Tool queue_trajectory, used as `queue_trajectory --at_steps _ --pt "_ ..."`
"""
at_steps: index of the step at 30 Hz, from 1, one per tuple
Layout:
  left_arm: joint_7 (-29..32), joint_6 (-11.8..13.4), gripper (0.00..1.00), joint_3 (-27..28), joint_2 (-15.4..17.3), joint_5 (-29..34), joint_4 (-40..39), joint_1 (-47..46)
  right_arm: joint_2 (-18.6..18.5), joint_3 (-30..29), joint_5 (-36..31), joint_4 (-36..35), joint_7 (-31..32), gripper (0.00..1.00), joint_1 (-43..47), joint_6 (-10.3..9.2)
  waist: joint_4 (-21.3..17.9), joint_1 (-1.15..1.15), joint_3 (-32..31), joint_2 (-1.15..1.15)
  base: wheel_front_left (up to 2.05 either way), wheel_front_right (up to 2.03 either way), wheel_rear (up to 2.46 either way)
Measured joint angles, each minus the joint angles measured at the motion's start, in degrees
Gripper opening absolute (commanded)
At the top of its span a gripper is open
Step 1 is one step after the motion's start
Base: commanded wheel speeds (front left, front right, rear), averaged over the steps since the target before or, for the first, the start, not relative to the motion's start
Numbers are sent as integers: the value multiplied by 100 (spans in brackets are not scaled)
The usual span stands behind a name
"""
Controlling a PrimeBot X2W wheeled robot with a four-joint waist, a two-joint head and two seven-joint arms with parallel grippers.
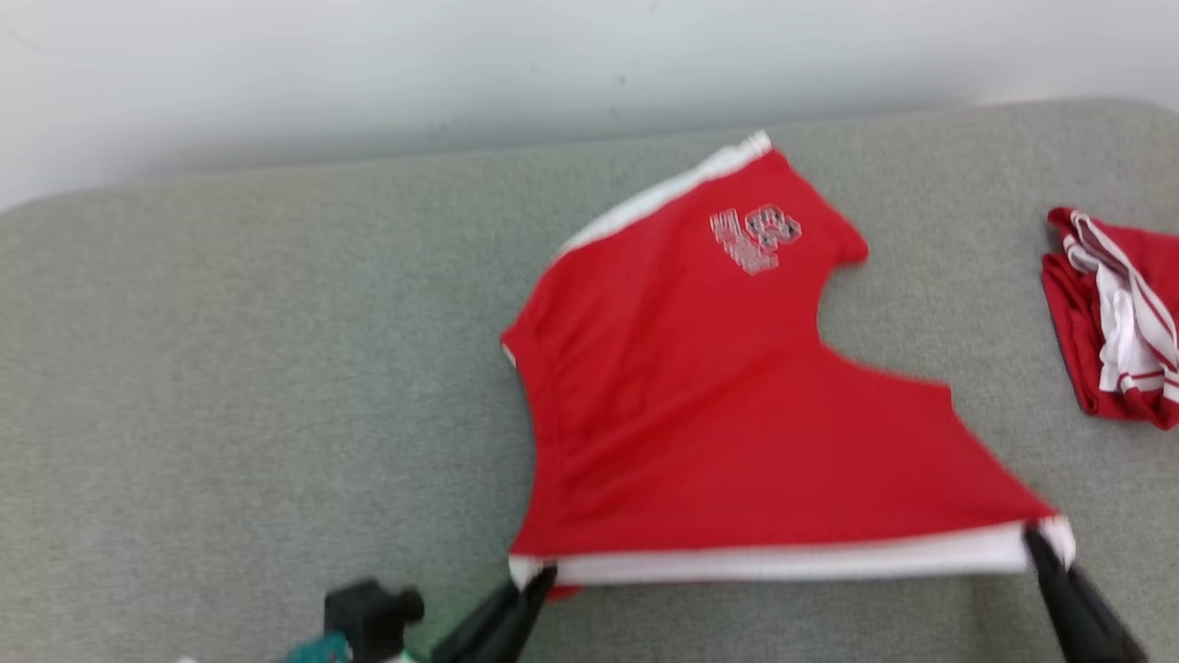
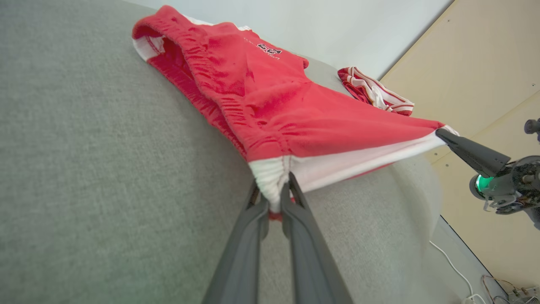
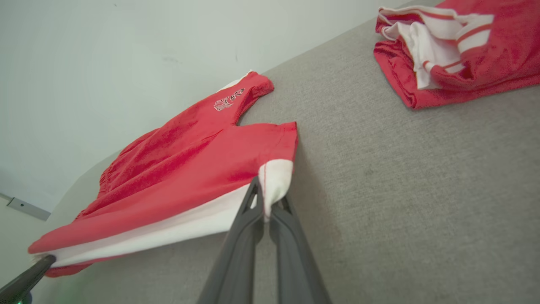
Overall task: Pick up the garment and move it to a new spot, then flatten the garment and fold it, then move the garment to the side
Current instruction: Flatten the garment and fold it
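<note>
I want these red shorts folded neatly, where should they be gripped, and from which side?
Grip the red shorts at both ends of the white side stripe, from the near edge, where the left end effector and right end effector pinch now: that straight edge stretches taut.

Red shorts, white side stripes, near edge stretched taut, lifted

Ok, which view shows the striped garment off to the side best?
The right wrist view: the striped garment is close and sharp, stripes clear, though cropped at the frame's corner. In the head view the garment is blurred and cut by the right edge; in the left wrist view it sits small beyond the red shorts.
</note>
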Motion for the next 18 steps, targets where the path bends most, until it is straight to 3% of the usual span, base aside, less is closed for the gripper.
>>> queue_trajectory --at_steps 10,15,18 --pt "73 608 0 -198 240 -234 -1117 1572 197 -544 -124 -1104 470 0 2093 0 202 -1 -694 0 0 0 0" --pt "131 661 0 -110 325 -371 -1561 1672 363 -918 -124 -1424 671 0 2118 0 294 -1 -722 0 0 0 0" --pt "231 641 0 -26 187 -592 -1798 1547 390 -1001 -120 -1459 866 0 1686 0 334 0 -619 0 0 0 0"
